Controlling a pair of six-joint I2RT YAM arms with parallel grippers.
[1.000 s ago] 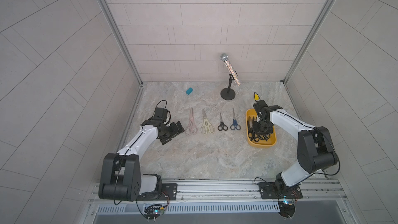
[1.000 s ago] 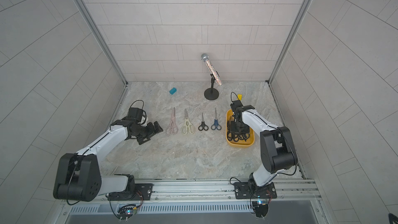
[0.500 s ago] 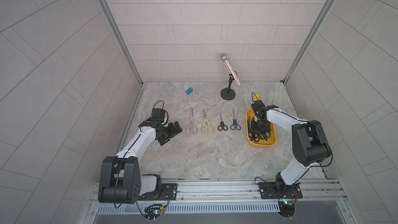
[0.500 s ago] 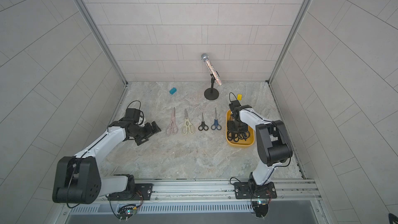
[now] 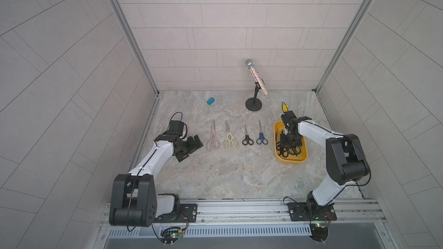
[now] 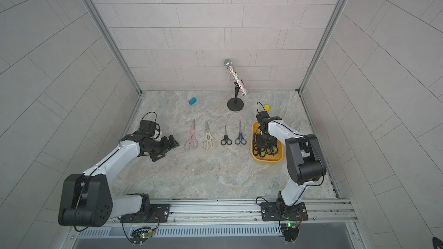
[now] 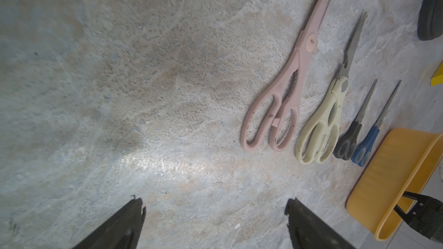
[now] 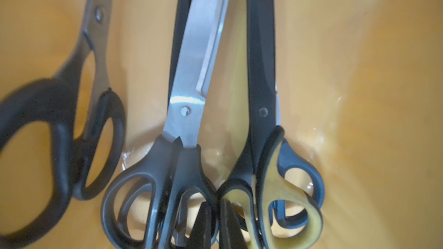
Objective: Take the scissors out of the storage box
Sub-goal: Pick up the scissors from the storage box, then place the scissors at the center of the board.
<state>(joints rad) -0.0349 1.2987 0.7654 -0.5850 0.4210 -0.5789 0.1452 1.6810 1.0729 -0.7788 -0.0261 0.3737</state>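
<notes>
Moved: right arm (image 5: 314, 133) has swung its elbow in toward the storage box (image 5: 291, 162).
Right gripper (image 8: 215, 223): down inside the box, clenched among the handles of the scissors (image 8: 189, 73) left there; which handle it pinches, can't tell.
Left gripper (image 7: 215, 211): released, empty, well apart from the box.
Taken out: pink pair (image 5: 212, 137), cream pair (image 5: 230, 137), black pair (image 5: 247, 138), blue pair (image 5: 261, 137) in a row beside the box, blue nearest.

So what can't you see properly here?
- How many scissors are in the box: top views, right gripper covers them; right wrist view, they overlap.
- Whether the right gripper holds one: right wrist view, bottom edge cuts its fingers off.
- Yellow block: top views, too small for detail.
</notes>
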